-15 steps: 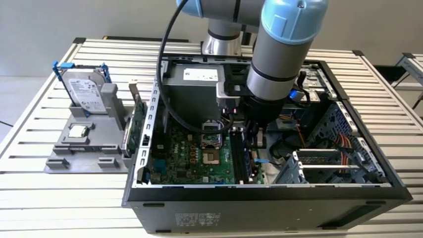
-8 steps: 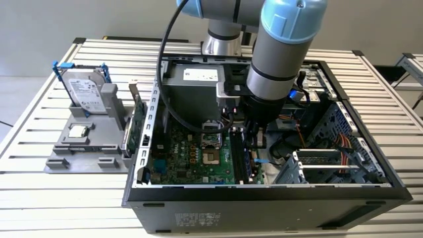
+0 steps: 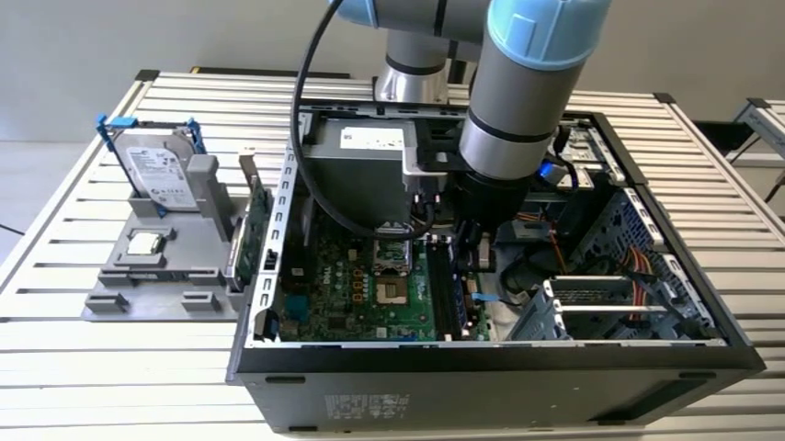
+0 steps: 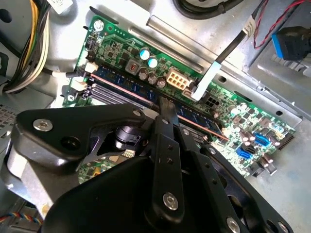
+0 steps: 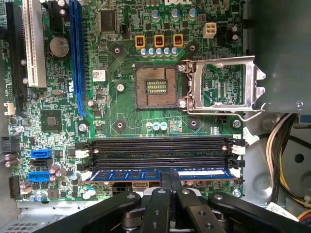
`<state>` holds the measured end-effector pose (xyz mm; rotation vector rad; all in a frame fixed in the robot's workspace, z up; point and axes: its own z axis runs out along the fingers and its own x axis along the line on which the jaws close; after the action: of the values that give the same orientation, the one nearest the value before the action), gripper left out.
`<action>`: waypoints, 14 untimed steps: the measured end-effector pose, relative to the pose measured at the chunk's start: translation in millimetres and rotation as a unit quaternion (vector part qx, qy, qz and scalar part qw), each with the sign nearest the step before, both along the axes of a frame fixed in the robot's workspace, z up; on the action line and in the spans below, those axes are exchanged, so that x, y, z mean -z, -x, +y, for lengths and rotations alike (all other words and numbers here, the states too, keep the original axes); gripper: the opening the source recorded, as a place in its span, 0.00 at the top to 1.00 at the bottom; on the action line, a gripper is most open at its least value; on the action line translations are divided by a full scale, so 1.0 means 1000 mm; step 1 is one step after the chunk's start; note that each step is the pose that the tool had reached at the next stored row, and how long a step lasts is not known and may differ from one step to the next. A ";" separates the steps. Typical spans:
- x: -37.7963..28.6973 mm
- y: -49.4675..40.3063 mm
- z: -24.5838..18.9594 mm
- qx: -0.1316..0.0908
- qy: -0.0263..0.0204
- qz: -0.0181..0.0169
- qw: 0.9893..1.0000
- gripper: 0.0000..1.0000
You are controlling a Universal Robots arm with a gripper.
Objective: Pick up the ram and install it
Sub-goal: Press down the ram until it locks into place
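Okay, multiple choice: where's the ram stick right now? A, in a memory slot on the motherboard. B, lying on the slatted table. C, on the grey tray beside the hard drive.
A: in the first wrist view the slim blue ram stick sits along a memory slot on the green motherboard, with the black gripper right at it.

blue ram, green motherboard, seemingly black gripper

exterior: high, angled | wrist views: close over motherboard

The ram sits in a slot, with empty slots just beside it. The power supply and drive cage hem the arm in.
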<state>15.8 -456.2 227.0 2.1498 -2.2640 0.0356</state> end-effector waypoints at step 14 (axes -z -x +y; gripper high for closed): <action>0.0000 0.0000 0.0000 0.000 0.000 0.000 1.000 1.00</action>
<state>15.8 -456.2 227.0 2.1498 -2.2639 0.0357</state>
